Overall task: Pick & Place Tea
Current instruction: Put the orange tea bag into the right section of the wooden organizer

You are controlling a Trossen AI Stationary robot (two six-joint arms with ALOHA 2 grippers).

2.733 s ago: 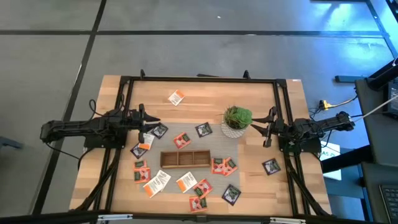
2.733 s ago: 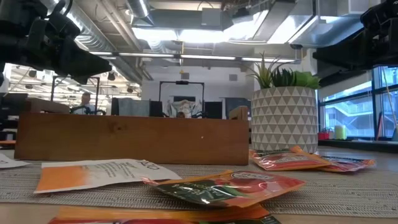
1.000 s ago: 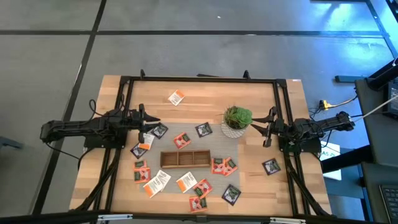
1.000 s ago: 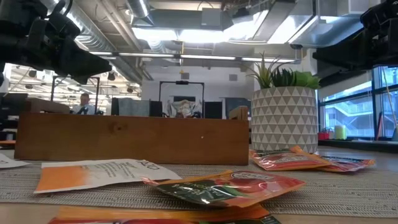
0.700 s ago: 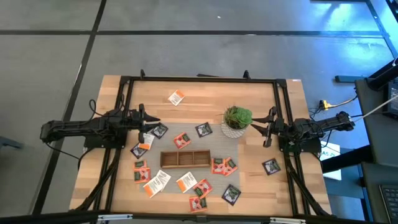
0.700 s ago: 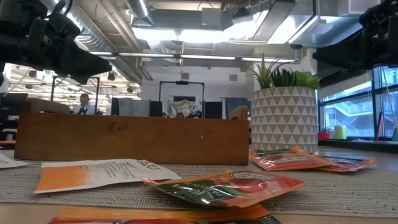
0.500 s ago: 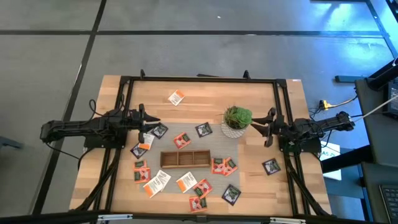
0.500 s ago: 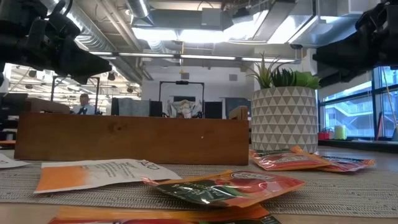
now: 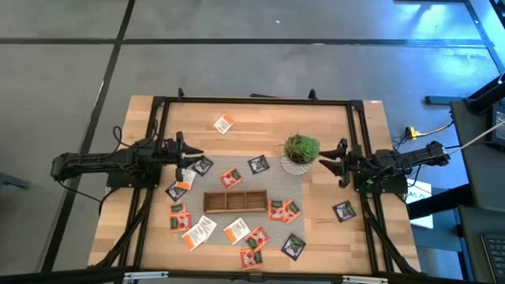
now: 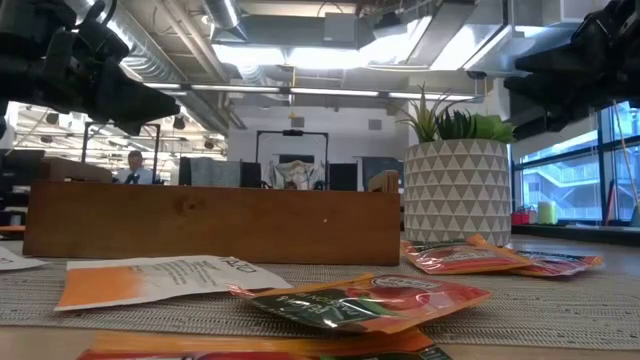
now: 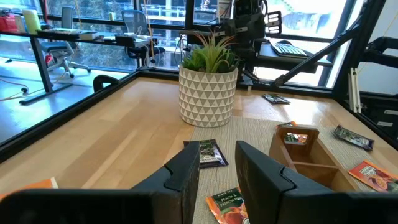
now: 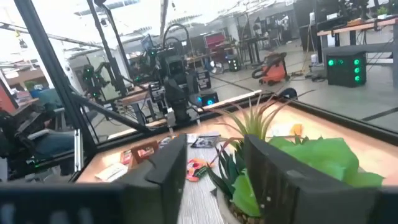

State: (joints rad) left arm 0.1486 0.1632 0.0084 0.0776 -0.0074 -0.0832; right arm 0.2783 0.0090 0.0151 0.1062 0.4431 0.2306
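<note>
1. The left gripper (image 9: 194, 156) hangs over the left part of the table (image 9: 260, 118), its two dark fingers (image 11: 186, 171) parted with a clear gap and nothing between them
2. The right gripper (image 9: 325, 162) sits just beside the potted plant (image 9: 301, 151), on the plant's right; its fingers (image 12: 166, 163) stand apart, framing the green leaves, and they hold nothing
3. The tea sachets lie scattered flat on the table around the wooden three-compartment tray (image 9: 234, 202), none visibly inside it
4. A white-and-orange sachet (image 9: 225, 123) lies alone toward the far edge, well apart from the rest
5. A dark sachet (image 9: 258, 164) rests just left of the plant pot, with a red-orange sachet (image 9: 230, 177) near it, above the tray
6. A pair of red-orange sachets (image 9: 283, 210) touches the tray's right end; another dark sachet (image 9: 343, 211) lies apart on the right, below the right arm
7. Below the tray sit two white-and-orange sachets (image 9: 199, 230), more red-orange ones (image 9: 254, 244) and a dark one (image 9: 293, 246)
8. From table height, a red-orange packet (image 10: 370, 300) lies in front of the tray's long side, the patterned pot (image 10: 457, 192) upright behind it
9. A person (image 10: 133, 166) shows far off in the room behind
</note>
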